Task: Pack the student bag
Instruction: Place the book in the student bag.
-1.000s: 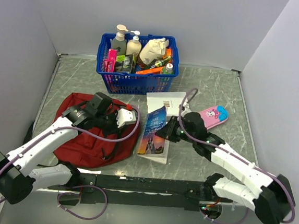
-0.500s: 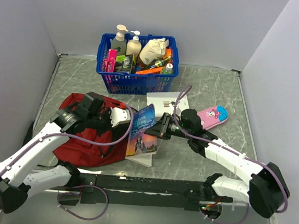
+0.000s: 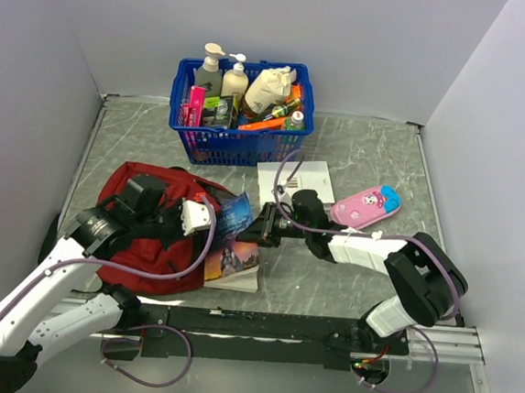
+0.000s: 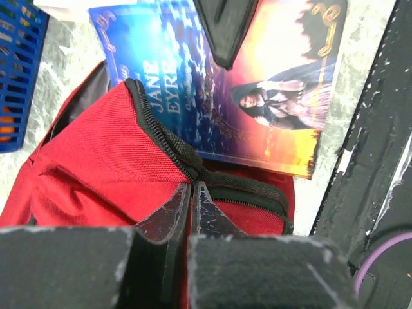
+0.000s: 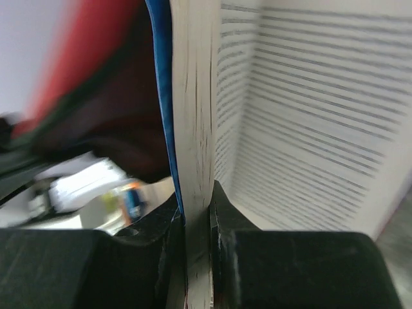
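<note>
Red student bag (image 3: pixel 146 262) lies near-left, by the front edge – left gripper (image 4: pixel 191 193) jaws pinched together on its zipper rim, right gripper (image 5: pixel 196 193) clamped on one book (image 3: pixel 231 256) at its mouth; free table (image 3: pixel 376 156) room far right

I see grey marbled table (image 3: pixel 367 160). Far centre: blue basket (image 3: pixel 239 144) full of bottles. Near left: red student bag (image 3: pixel 146 264), slumped. Just right of bag: paperback (image 3: pixel 232 263), near edge on table. Centre: white book (image 3: pixel 296 176), flat. Pink pencil case (image 3: pixel 365 205) right of it.
</note>
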